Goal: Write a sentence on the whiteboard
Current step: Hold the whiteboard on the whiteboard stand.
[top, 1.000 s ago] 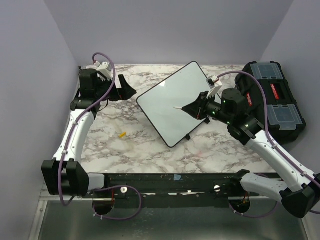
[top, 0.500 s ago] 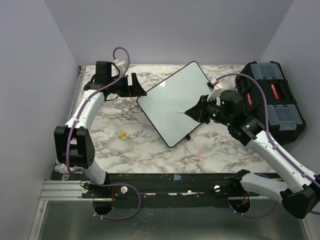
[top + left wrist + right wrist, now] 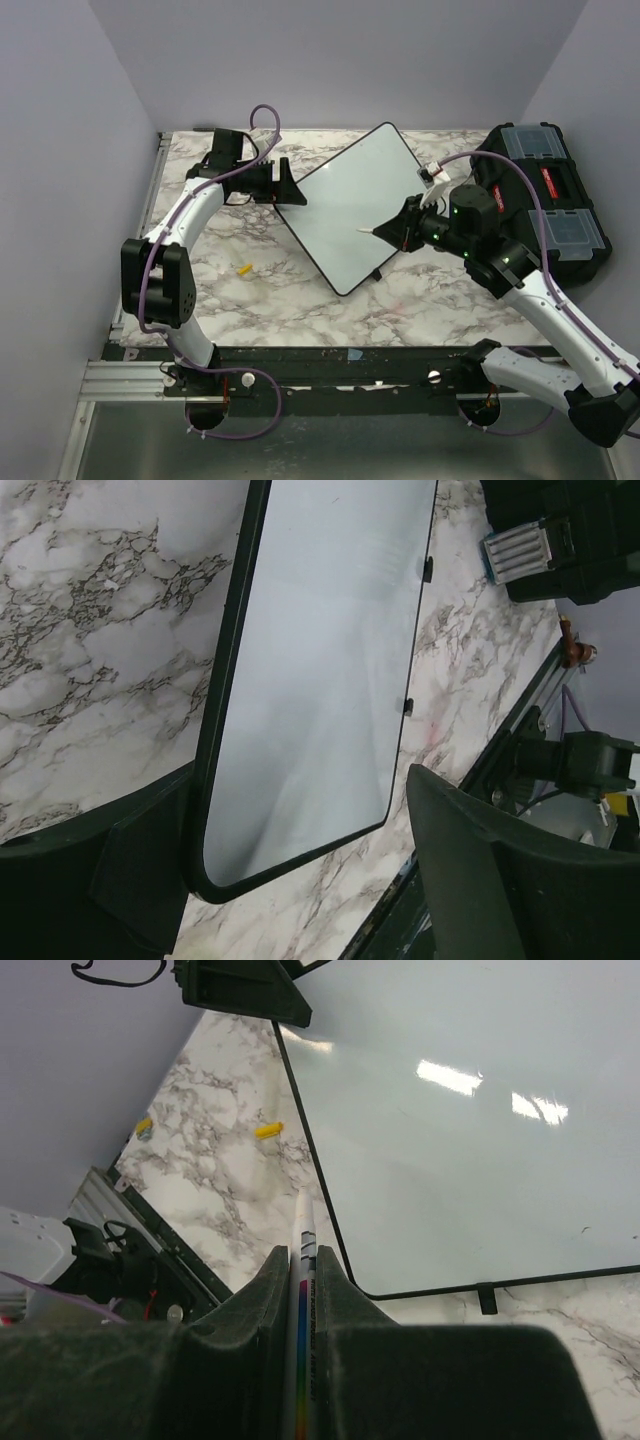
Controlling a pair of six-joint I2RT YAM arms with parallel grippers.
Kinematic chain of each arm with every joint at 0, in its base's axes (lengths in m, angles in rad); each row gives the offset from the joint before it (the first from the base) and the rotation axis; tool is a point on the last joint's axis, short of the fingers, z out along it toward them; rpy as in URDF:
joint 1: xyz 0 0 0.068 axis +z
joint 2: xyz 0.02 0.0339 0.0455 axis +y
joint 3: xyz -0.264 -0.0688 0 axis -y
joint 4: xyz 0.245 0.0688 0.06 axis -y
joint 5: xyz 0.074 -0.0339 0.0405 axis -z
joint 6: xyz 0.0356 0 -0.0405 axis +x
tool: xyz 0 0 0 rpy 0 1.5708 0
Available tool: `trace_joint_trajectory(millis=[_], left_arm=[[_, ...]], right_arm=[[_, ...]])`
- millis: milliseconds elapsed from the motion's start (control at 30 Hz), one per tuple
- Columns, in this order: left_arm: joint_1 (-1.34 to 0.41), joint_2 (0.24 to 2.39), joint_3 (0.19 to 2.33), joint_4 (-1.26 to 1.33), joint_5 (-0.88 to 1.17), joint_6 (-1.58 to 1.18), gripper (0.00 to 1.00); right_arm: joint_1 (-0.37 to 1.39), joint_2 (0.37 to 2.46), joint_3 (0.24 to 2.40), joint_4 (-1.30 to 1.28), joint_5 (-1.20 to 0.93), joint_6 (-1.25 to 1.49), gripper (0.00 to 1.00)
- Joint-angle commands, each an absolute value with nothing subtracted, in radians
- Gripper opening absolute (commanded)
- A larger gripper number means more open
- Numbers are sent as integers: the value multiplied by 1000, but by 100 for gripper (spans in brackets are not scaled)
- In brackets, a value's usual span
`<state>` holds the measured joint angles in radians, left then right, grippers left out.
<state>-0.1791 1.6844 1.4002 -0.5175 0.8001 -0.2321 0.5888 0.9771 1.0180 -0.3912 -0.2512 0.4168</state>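
Note:
The whiteboard (image 3: 350, 195) lies turned diagonally on the marble table, and its white face is blank; no yellow-orange sentence shows in any view. My left gripper (image 3: 290, 190) is open at the board's left corner. In the left wrist view the corner (image 3: 215, 875) sits between my open fingers (image 3: 110, 880), close to the left one. My right gripper (image 3: 397, 228) is shut on a white marker (image 3: 368, 230) whose tip hovers over the board's near-right part. In the right wrist view the marker (image 3: 303, 1250) stands pinched between the pads, pointing past the board's rim (image 3: 310, 1170).
A small yellow cap (image 3: 244, 268) lies on the marble left of the board, and it also shows in the right wrist view (image 3: 268, 1130). A black toolbox (image 3: 555, 200) with clear lids stands at the right edge. Purple walls close in the back and both sides.
My left arm has swung from the back left corner to the right, bringing its open gripper to the board's left corner. My right gripper with the marker has shifted slightly nearer and right.

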Motion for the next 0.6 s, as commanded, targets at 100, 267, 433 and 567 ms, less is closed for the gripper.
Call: trace_joint_trajectory(millis=[100, 267, 433, 567], left_arm=[[-193, 1701, 1398, -421, 906, -304, 73], [-196, 1692, 1354, -387, 898, -304, 74], [-195, 1703, 1358, -383, 926, -293, 86], [-195, 1719, 1396, -424, 925, -268, 90]], right_arm=[[586, 979, 1008, -393, -325, 392, 1], [586, 1001, 1022, -400, -327, 382, 1], [585, 1022, 1028, -387, -343, 385, 1], [586, 1031, 1034, -382, -349, 387, 1]])
